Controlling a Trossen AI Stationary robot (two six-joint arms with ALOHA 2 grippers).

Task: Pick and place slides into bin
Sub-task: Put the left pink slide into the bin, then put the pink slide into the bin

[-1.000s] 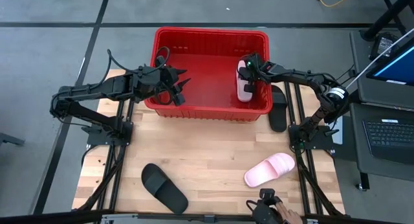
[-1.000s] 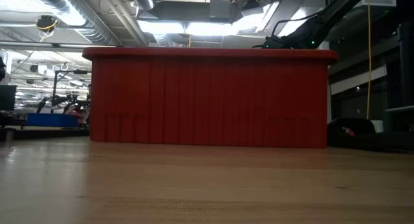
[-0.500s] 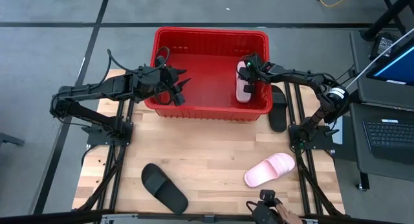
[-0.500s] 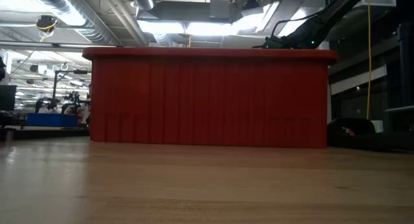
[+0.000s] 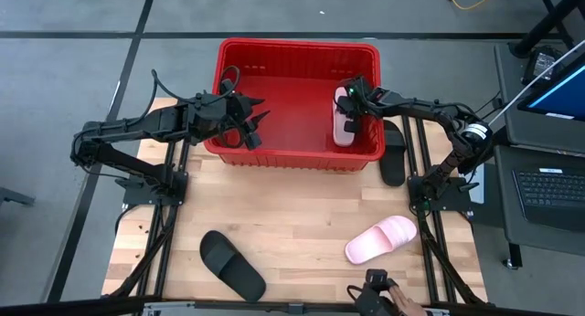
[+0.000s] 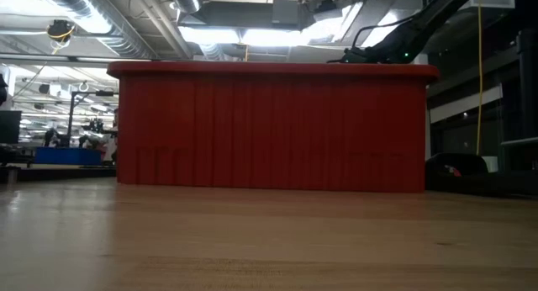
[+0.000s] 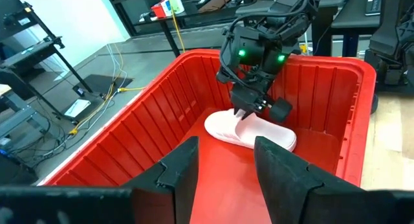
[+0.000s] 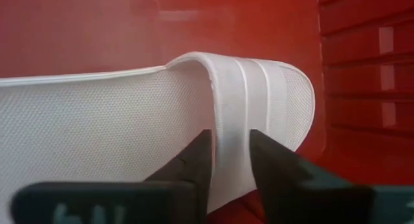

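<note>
Hazard: pale pink slide (image 5: 344, 124), strap straddled by right end effector (image 5: 347, 104) at red bin's (image 5: 297, 45) 3 o'clock wall, may be dragged out if release is incomplete; left end effector (image 5: 253, 124) held open, empty.

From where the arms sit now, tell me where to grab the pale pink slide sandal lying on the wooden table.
Take the pale pink slide sandal by its wide strap, coming straight down from above. It lies flat and sole-down on the wooden table, so the raised strap is probably the easiest part for two fingers to straddle. The right gripper is nearer.
</note>
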